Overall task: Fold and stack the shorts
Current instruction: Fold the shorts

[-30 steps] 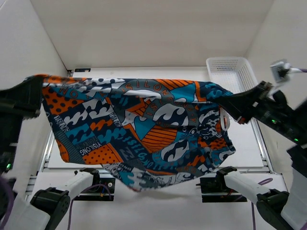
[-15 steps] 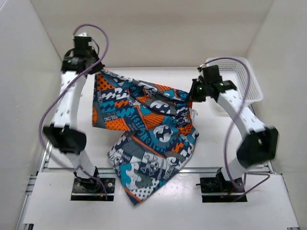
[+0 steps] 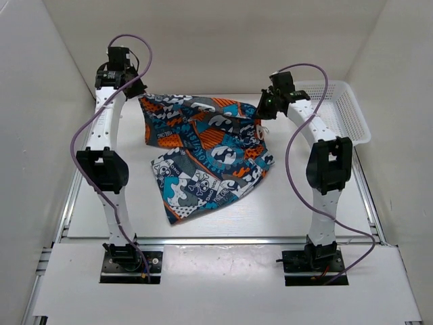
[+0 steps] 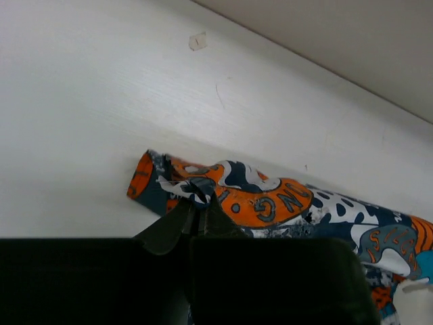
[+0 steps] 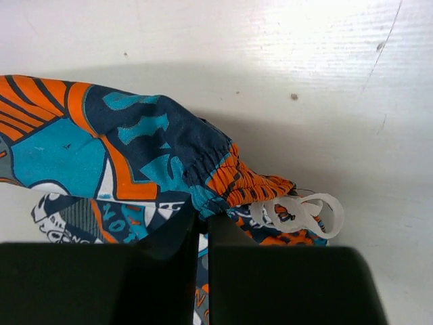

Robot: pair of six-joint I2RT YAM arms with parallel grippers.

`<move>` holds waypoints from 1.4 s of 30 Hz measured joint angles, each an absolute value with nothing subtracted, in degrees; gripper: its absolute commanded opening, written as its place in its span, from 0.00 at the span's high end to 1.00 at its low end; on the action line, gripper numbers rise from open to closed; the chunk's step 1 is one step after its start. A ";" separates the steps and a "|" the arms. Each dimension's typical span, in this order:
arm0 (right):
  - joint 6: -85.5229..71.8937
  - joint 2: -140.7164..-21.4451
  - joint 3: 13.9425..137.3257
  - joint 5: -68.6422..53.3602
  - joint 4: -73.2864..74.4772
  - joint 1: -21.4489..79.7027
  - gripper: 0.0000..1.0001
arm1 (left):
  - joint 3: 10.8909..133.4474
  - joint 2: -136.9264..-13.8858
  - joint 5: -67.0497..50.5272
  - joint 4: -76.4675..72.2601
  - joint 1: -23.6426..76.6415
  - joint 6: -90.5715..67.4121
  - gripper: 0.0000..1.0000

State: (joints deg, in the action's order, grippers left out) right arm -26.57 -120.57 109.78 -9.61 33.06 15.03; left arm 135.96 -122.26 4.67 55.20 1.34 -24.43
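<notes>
The shorts, printed in orange, teal, grey, white and black, hang from both grippers, their lower part lying on the table toward the near left. At the far left corner my left gripper is shut on the shorts' edge; the left wrist view shows the pinched cloth at the left gripper. Over at the far right my right gripper is shut on the elastic waistband. In the right wrist view the right gripper bites just beside the white drawstring loops.
A white plastic basket stands at the back right, close to the right arm. White walls close in the table on the left, back and right. Both arm bases sit on the near rail.
Both arms swung from high near the camera out to the far side of the table, carrying the shorts down. The cloth went from hanging stretched in the air to lying only partly on the table, its upper edge still held up.
</notes>
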 measured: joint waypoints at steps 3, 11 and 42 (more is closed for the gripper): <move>-26.57 -119.61 109.25 -9.93 33.15 14.66 1.00 | 129.27 -116.92 3.95 54.94 1.74 -24.34 0.90; -26.41 -107.61 93.71 -11.75 34.76 12.47 1.00 | 97.62 -86.24 2.35 54.39 9.80 -26.85 0.90; -26.52 -79.37 53.36 -0.78 36.88 9.21 0.15 | 44.93 -62.46 -1.10 57.12 39.29 -52.12 0.07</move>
